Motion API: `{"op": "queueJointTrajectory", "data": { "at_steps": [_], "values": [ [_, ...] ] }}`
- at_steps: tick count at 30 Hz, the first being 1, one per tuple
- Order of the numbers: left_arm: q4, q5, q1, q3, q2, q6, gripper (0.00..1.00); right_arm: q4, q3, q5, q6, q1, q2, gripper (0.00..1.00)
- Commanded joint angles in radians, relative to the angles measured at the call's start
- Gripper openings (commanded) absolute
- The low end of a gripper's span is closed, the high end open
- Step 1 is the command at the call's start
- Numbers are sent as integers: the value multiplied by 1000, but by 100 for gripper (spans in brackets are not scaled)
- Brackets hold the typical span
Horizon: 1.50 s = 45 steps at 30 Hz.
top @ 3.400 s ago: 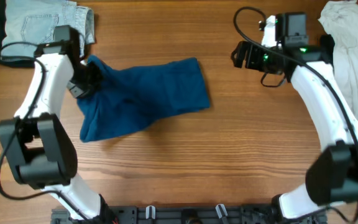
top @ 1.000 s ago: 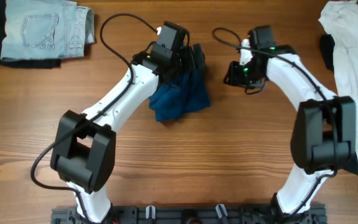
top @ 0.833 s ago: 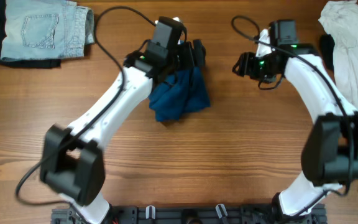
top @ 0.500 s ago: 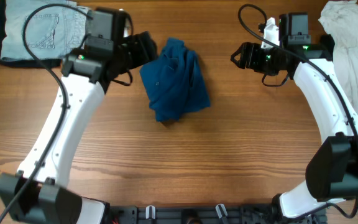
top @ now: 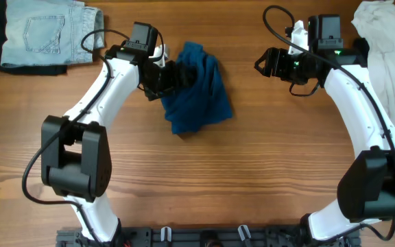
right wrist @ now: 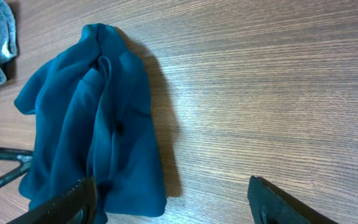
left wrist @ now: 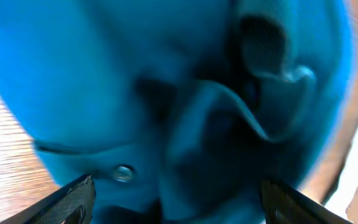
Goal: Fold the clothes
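Black left gripper (top: 175,75), jaws apart, has swung back to the left edge of the deep-blue soft cloth top (top: 201,92), now doubled into a rumpled narrow bundle near the middle of the table's (top: 266,171) far edge. Right gripper (top: 262,63), jaws apart and empty, has stayed still at the right; the fold looks loose and probably needs tidying.

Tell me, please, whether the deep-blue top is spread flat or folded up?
Folded up, loosely: the deep-blue top lies as a compact, rumpled bundle of overlapping layers and creases, with no sleeve spread out.
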Motion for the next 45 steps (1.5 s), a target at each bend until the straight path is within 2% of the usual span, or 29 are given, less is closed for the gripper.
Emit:
{"op": "queueJointTrajectory", "data": {
  "at_steps": [1,6,10,11,12,13,16,17,24,25,29,30,34,38,41,45],
  "values": [
    [15,98,-12,3,-7,70,84,1,13,-23,-20,3,-6,78],
    [16,98,-47,3,-3,70,83,0,14,-23,-20,3,-6,78],
    [19,98,-90,3,-3,69,70,1,14,-23,-20,3,-6,79],
    [19,98,-101,3,-2,69,64,1,14,-23,-20,3,-6,78],
    [19,97,-109,3,-2,70,52,1,14,-23,-20,3,-6,78],
    [19,93,-119,3,1,69,33,0,14,-23,-20,3,-6,78],
    [29,90,-138,3,6,69,4,-3,14,-23,-21,3,-6,78],
    [34,91,-144,3,6,69,4,-5,13,-23,-21,3,-6,78],
    [72,200,-167,3,-6,69,5,-2,13,-22,-20,3,-6,79],
    [76,219,-174,3,-9,69,11,0,13,-23,-19,3,-6,79],
    [87,223,-193,3,-10,70,64,14,14,-23,-11,3,-6,79],
    [92,223,-196,3,-10,70,71,18,13,-23,1,3,-6,79],
    [127,288,-200,3,-24,120,77,24,13,-23,6,3,-6,79],
    [165,307,-198,3,-84,122,77,27,13,-23,7,3,-6,79],
    [158,305,-192,3,-164,180,78,40,14,-23,15,3,-6,79],
    [87,160,-132,3,-264,152,78,56,14,-24,34,3,-6,80]
  ]
}}
